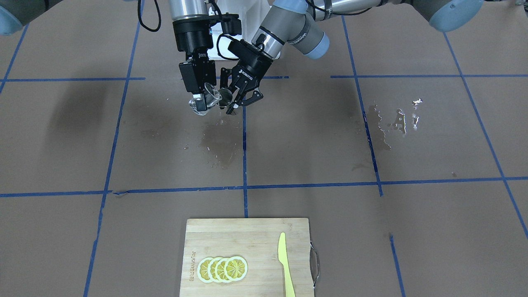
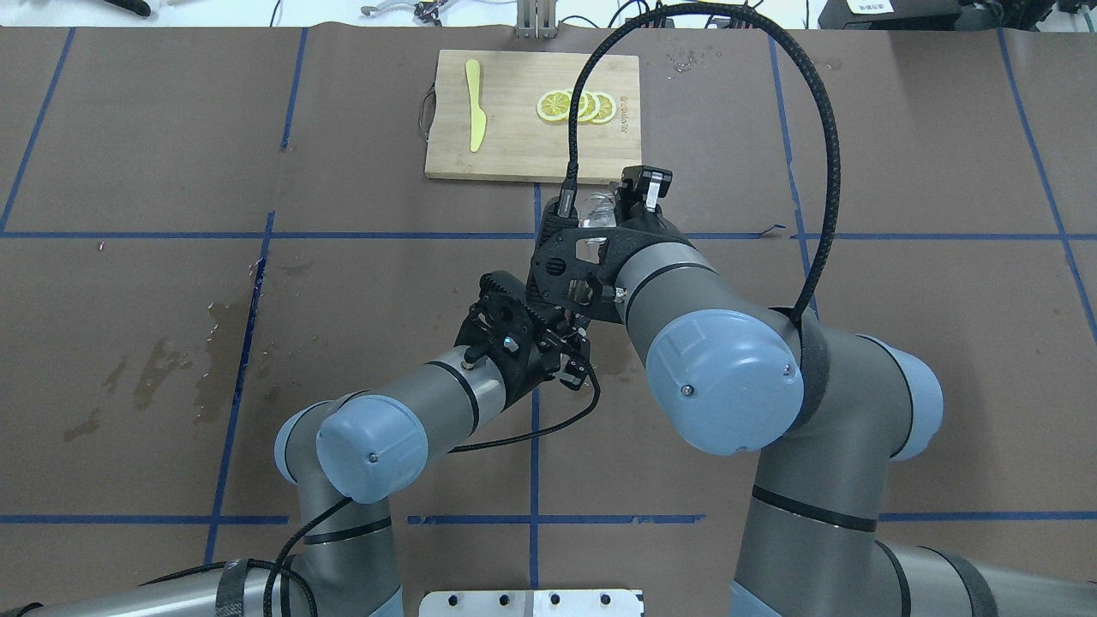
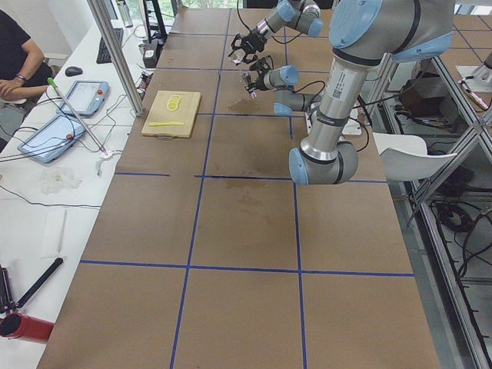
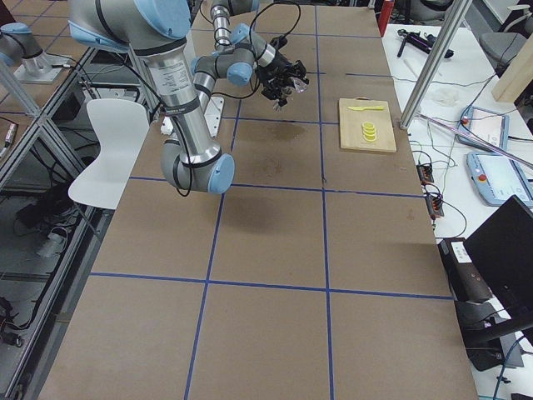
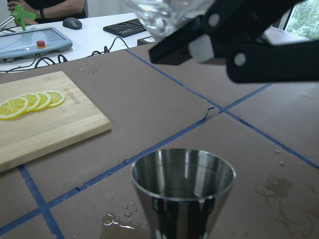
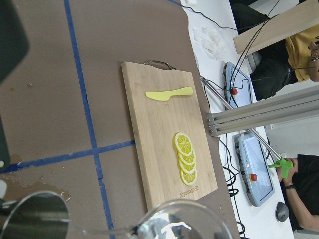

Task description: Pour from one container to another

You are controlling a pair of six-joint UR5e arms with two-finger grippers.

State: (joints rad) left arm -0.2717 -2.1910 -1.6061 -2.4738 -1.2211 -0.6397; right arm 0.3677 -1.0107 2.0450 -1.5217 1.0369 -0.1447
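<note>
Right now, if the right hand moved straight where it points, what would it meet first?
Probably the cutting board; the right hand, gripping the glass, points slantwise down. Depth is unclear.

Clear glass cup (image 1: 212,97), tilted, rim just beside grey steel jigger (image 1: 225,97) (both aloft)
</note>
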